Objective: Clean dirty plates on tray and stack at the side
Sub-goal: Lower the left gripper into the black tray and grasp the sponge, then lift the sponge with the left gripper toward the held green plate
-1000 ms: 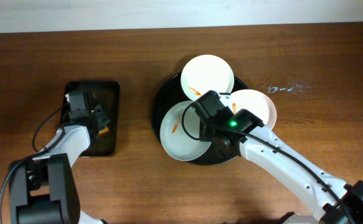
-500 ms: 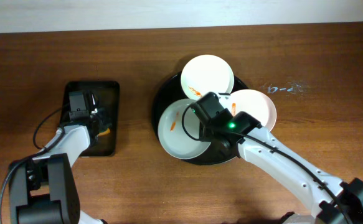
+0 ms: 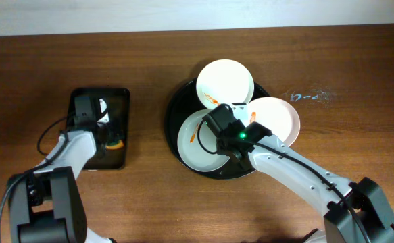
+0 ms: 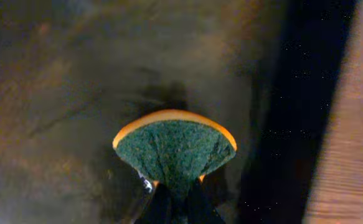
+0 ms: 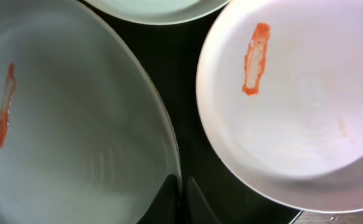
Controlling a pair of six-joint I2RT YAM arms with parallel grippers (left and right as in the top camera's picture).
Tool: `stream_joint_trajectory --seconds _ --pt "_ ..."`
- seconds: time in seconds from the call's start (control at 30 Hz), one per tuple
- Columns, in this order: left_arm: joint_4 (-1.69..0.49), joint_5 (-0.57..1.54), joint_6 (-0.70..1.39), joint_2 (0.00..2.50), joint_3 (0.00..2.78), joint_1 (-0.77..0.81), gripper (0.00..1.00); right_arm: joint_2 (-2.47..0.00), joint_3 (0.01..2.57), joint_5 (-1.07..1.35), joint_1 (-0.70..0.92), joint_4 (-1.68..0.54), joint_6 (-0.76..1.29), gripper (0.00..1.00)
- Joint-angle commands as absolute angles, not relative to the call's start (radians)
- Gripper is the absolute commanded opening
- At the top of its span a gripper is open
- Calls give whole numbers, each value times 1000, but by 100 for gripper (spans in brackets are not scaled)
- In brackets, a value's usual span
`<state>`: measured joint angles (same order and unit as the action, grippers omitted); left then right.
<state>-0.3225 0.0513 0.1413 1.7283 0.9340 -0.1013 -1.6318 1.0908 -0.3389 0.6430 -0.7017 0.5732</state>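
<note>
Black round tray sits right of centre on the wooden table. We count three plates on it.

- White plate lies on the far side and overhangs the tray's rim. It has an orange smear near its near edge.
- Pale pink-white plate lies on the right and also overhangs. The right wrist view shows one upright orange streak on it.
- Pale blue-white plate lies on the near left, within the tray, just beside the other two. It has a thin orange streak.

The right gripper is over the tray's middle. Its jaws are drawn close, clamped on the inner rim of the pale blue-white plate; we see the rim run in between them.

The left gripper hangs over the rectangular black tray, which lies well apart to the left. Its jaws pinch a folded sponge, green-faced with an orange edge. We cannot tell whether the sponge touches the tray floor.
</note>
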Motion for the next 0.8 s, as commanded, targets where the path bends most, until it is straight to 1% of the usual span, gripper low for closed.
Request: stream_joint_trajectory --seconds 0.0,0.1,0.23,0.4,0.6,0.77 --pt "-361 139 95 1733 1013 -106 0 -1635 1086 -352 648 -701 501 4" --pt "-466 248 95 1731 1104 -106 0 -1633 1094 -347 648 -701 473 4" --pt "-602 237 76 1731 1218 -106 0 -1633 1136 -341 647 -745 354 4" --pt "-636 161 73 1754 1222 -105 0 -1633 1254 -341 646 -866 266 4" --pt "-649 78 73 1850 1209 -105 0 -1633 1323 -332 625 -941 239 4" --pt "-648 78 73 1946 1209 -105 0 -1634 1322 -202 566 -947 187 4"
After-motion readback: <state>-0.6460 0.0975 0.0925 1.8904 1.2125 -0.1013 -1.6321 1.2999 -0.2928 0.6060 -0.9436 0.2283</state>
